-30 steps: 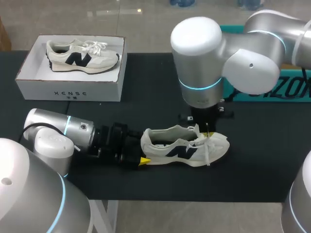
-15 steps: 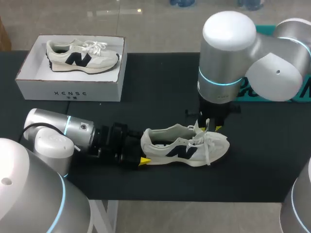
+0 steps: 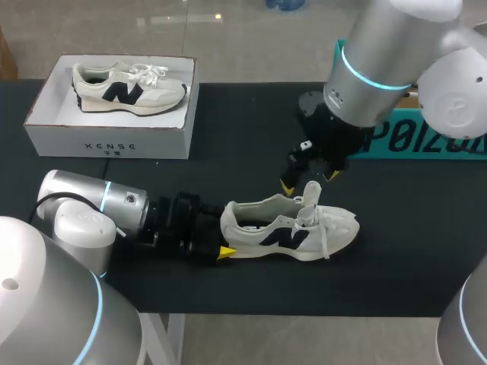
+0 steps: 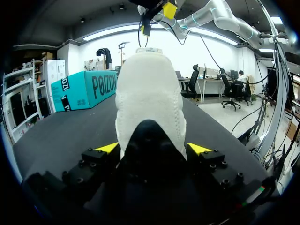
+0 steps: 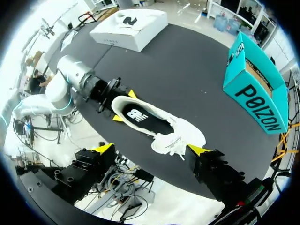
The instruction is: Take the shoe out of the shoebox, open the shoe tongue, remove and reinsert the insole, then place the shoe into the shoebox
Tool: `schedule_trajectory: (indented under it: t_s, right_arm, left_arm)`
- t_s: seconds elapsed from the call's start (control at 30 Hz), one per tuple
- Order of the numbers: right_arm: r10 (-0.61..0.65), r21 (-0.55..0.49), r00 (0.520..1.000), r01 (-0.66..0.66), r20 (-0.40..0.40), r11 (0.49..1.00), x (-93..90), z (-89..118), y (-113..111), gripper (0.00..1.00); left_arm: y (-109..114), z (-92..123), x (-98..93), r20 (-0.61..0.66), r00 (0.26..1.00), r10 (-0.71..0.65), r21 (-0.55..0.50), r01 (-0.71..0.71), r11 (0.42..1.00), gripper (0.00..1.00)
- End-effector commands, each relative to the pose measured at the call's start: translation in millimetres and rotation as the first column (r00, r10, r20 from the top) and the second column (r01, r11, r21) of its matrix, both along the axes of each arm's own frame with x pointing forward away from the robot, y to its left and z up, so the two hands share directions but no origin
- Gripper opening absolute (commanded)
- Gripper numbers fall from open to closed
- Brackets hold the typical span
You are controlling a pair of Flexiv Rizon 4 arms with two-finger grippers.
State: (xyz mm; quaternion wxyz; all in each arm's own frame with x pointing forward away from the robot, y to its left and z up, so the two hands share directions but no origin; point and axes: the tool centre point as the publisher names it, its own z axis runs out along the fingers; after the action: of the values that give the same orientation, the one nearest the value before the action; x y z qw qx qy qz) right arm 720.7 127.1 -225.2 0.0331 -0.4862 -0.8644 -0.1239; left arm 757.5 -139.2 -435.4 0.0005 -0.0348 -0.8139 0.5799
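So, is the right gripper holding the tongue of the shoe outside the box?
No, the right gripper hangs open well above the shoe, touching nothing.

This looks like a robotics lab or a test room. Two grey robot arms with lit blue rings, the left arm (image 3: 91,201) and the right arm (image 3: 380,53), stand at a black table (image 3: 243,122). The table carries a white shoebox (image 3: 106,141), a teal carton (image 3: 426,141) and a sneaker (image 3: 289,228).
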Motion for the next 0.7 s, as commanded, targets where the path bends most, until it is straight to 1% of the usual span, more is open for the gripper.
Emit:
schedule_trajectory:
  t_s: [0.03,0.63,0.67,0.7]
  right_arm:
    - [0.928,0.157,0.352,-0.916,-0.124,0.368,-1.9,-1.8,23.2,1.0]
    - [0.928,0.157,0.352,-0.916,-0.124,0.368,-1.9,-1.8,23.2,1.0]
    - [0.931,0.129,0.34,-0.925,-0.13,0.356,-2.8,-0.1,24.1,1.0]
    - [0.928,0.125,0.341,-0.925,-0.147,0.36,-3.2,1.0,25.0,0.51]
  left_arm:
    - [-1.9,-5.1,0.2,0.001,1.0,0.002,0.0,-0.002,1.0,0.0]
    - [-1.9,-5.1,0.2,0.001,1.0,0.002,0.0,-0.002,1.0,0.0]
    - [-1.9,-5.1,0.2,0.001,1.0,0.002,0.0,-0.002,1.0,0.0]
    - [-1.9,-5.1,0.2,0.001,1.0,0.002,0.0,-0.002,1.0,0.0]
